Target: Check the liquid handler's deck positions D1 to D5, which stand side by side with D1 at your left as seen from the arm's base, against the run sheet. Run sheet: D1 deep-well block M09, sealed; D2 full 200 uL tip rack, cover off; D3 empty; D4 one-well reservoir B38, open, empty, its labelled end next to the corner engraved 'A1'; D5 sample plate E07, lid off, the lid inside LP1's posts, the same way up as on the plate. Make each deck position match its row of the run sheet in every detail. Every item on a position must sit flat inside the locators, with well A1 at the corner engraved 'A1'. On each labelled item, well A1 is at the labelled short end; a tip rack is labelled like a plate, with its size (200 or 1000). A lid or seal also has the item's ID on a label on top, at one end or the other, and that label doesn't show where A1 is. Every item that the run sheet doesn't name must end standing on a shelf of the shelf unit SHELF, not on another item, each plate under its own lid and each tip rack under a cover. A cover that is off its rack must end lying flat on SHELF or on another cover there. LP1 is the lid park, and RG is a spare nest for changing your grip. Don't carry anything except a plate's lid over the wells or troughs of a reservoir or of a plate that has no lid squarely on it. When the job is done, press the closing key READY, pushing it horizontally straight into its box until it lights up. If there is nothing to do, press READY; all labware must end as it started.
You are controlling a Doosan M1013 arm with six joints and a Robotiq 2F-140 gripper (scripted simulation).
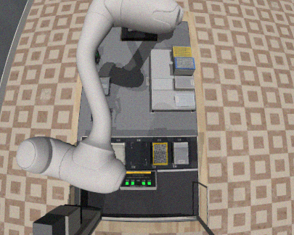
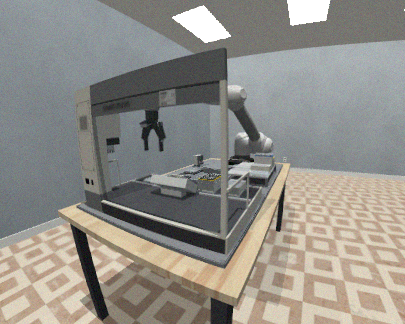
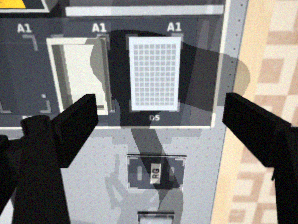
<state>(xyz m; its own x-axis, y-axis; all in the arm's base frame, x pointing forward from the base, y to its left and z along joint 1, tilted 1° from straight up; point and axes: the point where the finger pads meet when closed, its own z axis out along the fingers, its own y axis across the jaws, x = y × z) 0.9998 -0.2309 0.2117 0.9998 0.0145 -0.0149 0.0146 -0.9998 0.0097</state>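
My gripper is open and empty, and it hangs high above the deck's D5 end; it also shows under the handler's gantry in the exterior view. Straight below in the wrist view, a white plate with a fine well grid sits in D5. A cream one-well reservoir sits beside it in D4. In the top view a yellow-framed tip rack and a grey block stand further along the deck row, with an empty position between. My arm hides D5 and part of D4 there.
The spare nest RG lies just in front of D5. The shelf unit holds a blue-framed rack, a yellow rack and grey plates. The handler's panel with green lights stands behind the deck row.
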